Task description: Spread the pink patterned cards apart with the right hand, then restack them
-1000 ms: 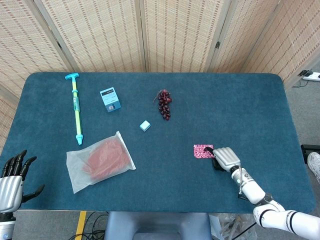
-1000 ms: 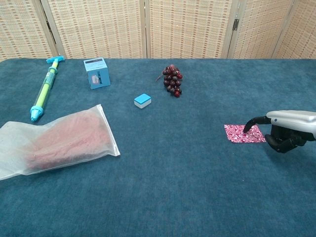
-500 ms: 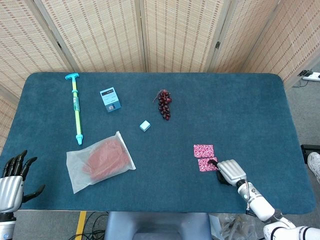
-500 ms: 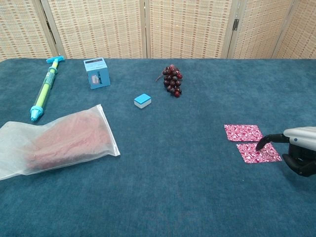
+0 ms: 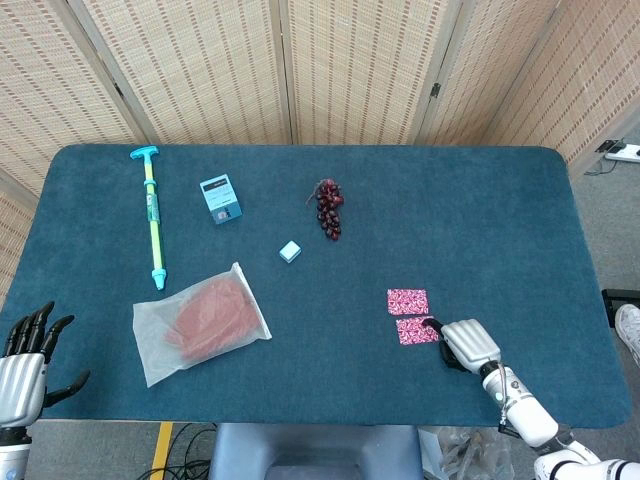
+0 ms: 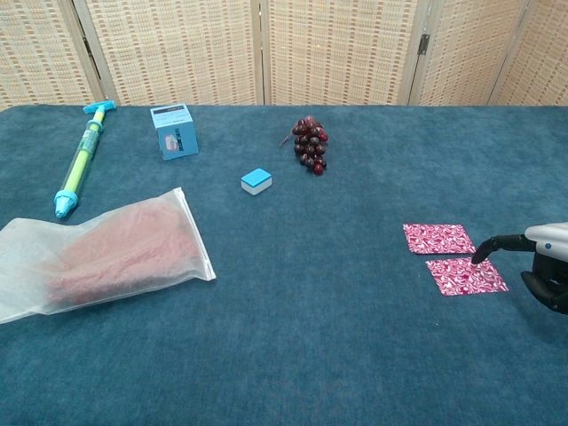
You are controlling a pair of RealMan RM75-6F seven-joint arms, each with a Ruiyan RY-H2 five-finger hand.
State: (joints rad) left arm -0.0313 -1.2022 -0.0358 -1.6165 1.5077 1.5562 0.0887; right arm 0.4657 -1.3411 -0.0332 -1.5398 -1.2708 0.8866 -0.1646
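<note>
Lower right: the right hand (image 6: 548, 266) — one finger out, the rest curled, holding nothing — hovers by the near pink card (image 6: 466, 276); restacking on felt could crumple it.

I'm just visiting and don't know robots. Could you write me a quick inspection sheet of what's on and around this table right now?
Surface: blue cloth table, flat.
Job's things: two pink patterned cards lie one behind the other near the right edge, apart, not stacked.
Clutter: turquoise and green pump, small blue box, grape bunch, small blue and white block, clear bag with something reddish in it.
Hands: right hand points one finger at the nearer card's corner, other fingers curled under, holding nothing; left hand sits off the table's left corner, fingers spread.
Cables: some on the floor under the table's front edge.
Surroundings: woven folding screens behind; a power strip on the floor at right.
</note>
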